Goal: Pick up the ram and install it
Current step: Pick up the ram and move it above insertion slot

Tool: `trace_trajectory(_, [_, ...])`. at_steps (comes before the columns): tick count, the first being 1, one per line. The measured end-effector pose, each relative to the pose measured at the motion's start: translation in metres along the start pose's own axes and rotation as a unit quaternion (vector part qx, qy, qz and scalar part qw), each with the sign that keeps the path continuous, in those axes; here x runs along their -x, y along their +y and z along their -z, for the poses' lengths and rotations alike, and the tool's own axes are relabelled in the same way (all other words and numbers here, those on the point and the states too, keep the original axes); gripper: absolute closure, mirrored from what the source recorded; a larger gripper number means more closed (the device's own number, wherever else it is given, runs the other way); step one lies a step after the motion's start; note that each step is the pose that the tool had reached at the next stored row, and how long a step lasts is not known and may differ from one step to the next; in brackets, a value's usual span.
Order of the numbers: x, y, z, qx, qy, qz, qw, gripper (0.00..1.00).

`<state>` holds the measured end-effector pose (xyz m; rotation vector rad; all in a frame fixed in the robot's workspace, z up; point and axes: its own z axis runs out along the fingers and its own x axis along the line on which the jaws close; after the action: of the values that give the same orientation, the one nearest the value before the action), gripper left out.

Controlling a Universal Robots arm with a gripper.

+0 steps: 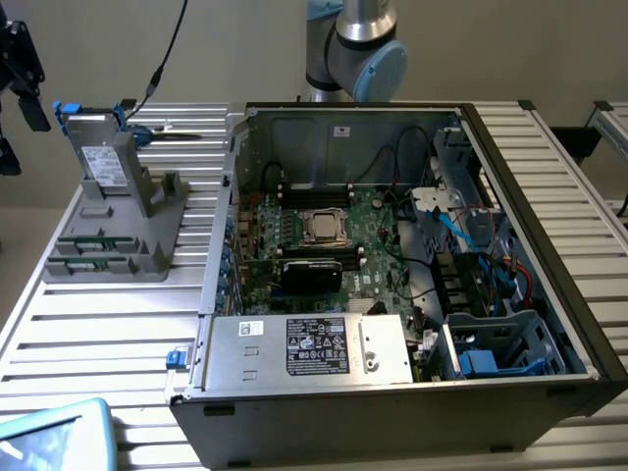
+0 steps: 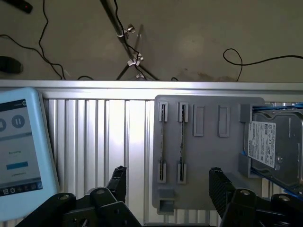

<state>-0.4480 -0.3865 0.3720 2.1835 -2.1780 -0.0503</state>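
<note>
Two ram sticks stand on edge in slots of a grey holder (image 2: 208,170): one ram stick (image 2: 163,142) and a second (image 2: 182,142) beside it. In the exterior view the holder (image 1: 147,250) sits on the slatted table at the exterior view's left, with the green ram (image 1: 90,240) at its near end. My gripper (image 2: 168,189) hangs open above the holder, its black fingers (image 2: 119,182) wide apart with nothing between them. The open computer case (image 1: 549,294) shows the motherboard (image 1: 368,280) with black memory slots (image 1: 319,265) beside the CPU socket (image 1: 322,228).
A grey drive (image 2: 272,146) with a white sticker and blue tabs stands at one end of the holder. A tablet (image 2: 19,151) lies on the table near the gripper. The arm's base (image 1: 353,49) rises behind the case. Cables and a tripod lie on the floor beyond the table edge.
</note>
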Motion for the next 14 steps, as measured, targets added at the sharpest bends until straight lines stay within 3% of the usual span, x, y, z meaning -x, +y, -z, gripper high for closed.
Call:
trace_trajectory(5, [0.0000, 0.0000, 0.0000, 0.0000, 0.0000, 0.000, 1.0000, 0.34])
trace_trajectory(6, [0.0000, 0.0000, 0.0000, 0.0000, 0.0000, 0.000, 1.0000, 0.41])
trace_trajectory(14, [0.0000, -0.0002, -0.0037, 0.0000, 0.0000, 0.000, 1.0000, 0.41])
